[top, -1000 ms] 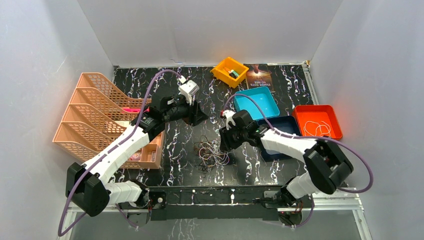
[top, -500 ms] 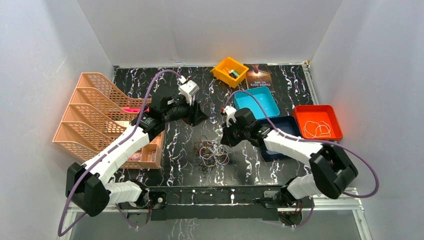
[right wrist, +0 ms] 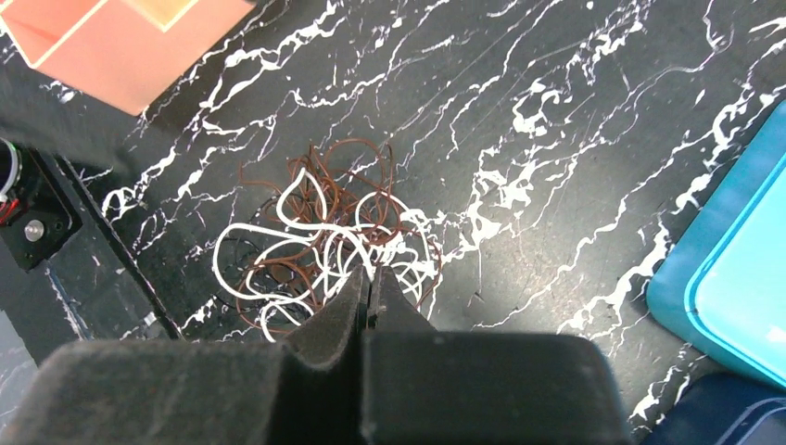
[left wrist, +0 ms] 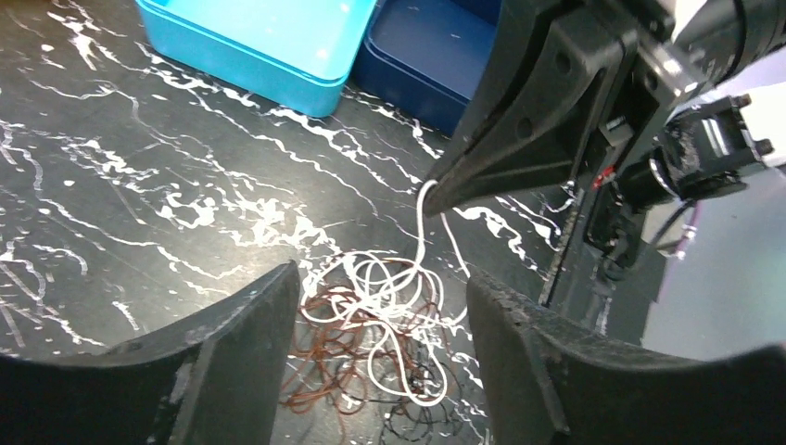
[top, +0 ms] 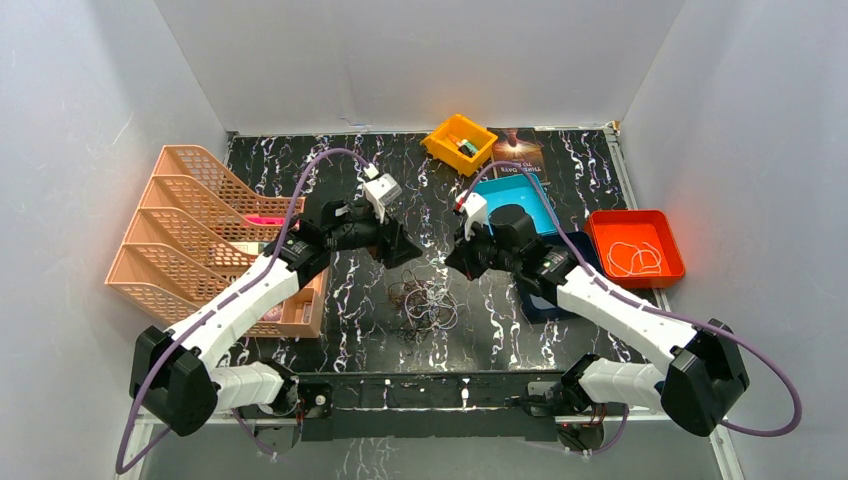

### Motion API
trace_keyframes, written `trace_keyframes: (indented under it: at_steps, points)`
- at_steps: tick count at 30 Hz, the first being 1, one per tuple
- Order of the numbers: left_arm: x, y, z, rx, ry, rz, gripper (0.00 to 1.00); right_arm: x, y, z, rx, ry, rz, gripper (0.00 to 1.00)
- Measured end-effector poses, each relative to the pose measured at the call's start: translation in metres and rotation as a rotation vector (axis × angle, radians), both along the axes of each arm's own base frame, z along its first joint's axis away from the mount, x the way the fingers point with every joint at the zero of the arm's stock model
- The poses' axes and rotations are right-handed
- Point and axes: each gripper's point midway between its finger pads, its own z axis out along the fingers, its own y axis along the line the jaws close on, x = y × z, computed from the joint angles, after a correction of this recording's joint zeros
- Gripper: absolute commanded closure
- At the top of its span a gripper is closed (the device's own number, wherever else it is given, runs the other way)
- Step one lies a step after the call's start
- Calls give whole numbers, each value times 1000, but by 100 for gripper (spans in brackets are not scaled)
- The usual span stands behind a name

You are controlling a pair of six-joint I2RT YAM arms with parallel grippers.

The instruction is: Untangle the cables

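The cables (top: 422, 305) lie in one loose clump of white, black and reddish-brown loops on the table (top: 300, 170), just in front of the arm bases and between the two arms. One white cable (left wrist: 422, 232) rises out of the top of the clump, drawn up into a near-straight line while the rest of its loops stay down among the brown ones. It ends at the right gripper (left wrist: 434, 192), whose fingers are pressed together on it. A second ago that gripper sat low at the clump's right edge; it has since lifted and drawn back toward the far side, so the strand is now under light pull, though the clump has barely shifted and nothing has come free yet. The left gripper (top: 400, 252) has meanwhile barely moved; it now hovers over the clump's far-left side with its fingers apart, holding nothing. That looks like the start of a two-handed separation: the right pulling the white cable, the left moving in to take it near the right gripper. The risk is that a further pull drags the whole clump up rather than freeing the strand. A white loop (top: 632, 258) already lies in the red tray (top: 636, 213), well to the right.
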Motion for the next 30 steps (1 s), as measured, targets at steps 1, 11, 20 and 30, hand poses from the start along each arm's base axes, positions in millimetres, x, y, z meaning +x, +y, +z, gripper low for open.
trace_keyframes:
  at_steps: [1, 11, 20, 30]
  points:
    - [-2, -1, -2, -1, 5, -15, 31, 1, 1, 5, 1, -8, 1, 100]
    - [-9, -19, -35, 4, 120, -121, 23, 4, 4, 25, 17, -31, 13, 100]
    - [-12, -30, -39, -7, 130, -154, 29, 2, 10, 40, 45, -38, 39, 100]
    - [-5, -41, -58, -15, 210, -131, 82, -4, 12, 46, 69, -31, 64, 100]
